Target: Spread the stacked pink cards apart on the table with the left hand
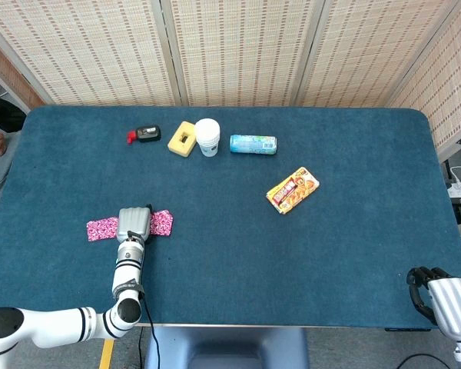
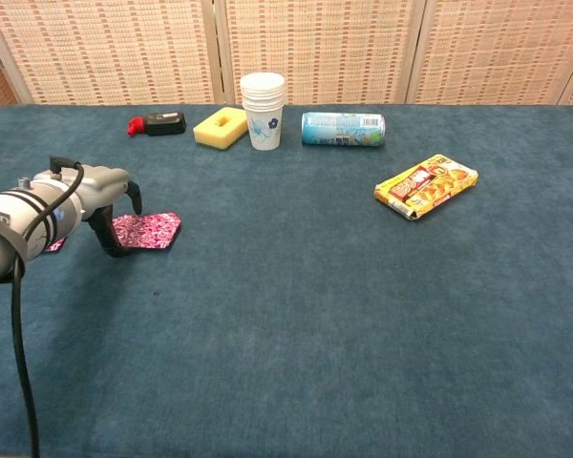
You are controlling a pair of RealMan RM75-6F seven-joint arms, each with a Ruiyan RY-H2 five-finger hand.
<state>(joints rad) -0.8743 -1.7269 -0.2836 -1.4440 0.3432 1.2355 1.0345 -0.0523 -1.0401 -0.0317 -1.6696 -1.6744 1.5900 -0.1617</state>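
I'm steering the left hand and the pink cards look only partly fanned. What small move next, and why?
Probably slide the left hand a little further right, fingers pressed on the patterned pink cards. They lie along one line on the blue felt table, showing either side of the hand.

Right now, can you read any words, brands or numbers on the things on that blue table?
No text reads clearly.
Yellow snack packet: red label with print, too blurred to read.
Light-blue can lying on its side: print too small.
Stacked white paper cups: a blue flower motif, no words.
Pink patterned cards: pattern only.
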